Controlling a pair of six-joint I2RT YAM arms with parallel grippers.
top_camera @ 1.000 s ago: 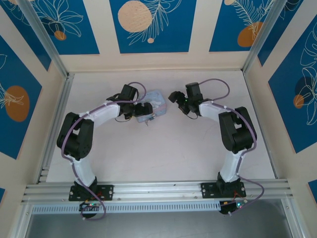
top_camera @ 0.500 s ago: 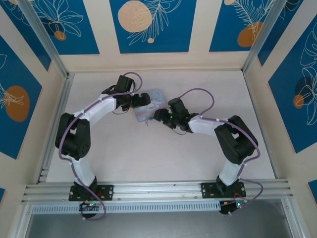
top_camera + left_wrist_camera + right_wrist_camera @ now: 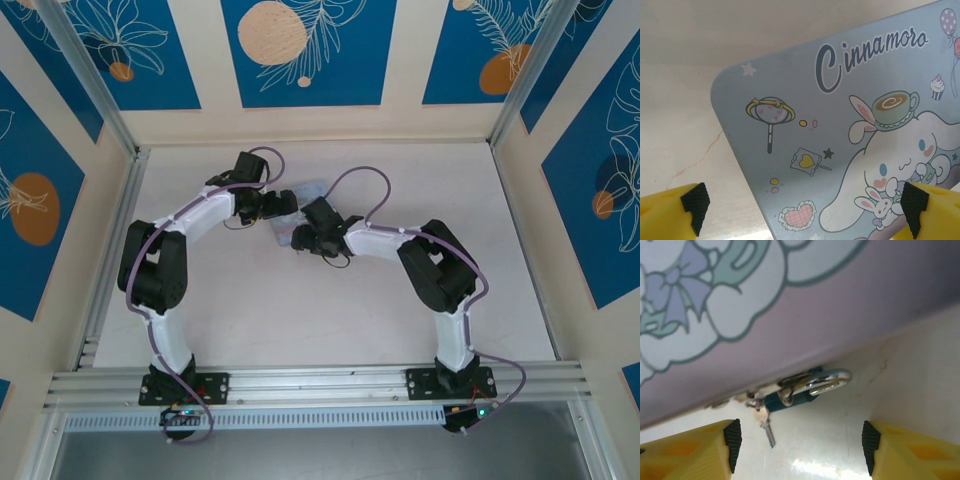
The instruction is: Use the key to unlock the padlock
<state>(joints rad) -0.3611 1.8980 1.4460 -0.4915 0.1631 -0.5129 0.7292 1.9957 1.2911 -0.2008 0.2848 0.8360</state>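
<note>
Right gripper [image 3: 800, 440], jaws partly open, faces the padlock [image 3: 790, 401] and hanging key [image 3: 767, 430] just ahead. Left gripper [image 3: 802, 207], spread wide, hovers over the tin's edge, probably to steady it.

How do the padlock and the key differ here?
The padlock has a dark blue body; the key is plain silver. The padlock is chunkier, the key thin. The padlock lies along the tin's edge; the key sticks out from it. Both sit beside the tin.
</note>
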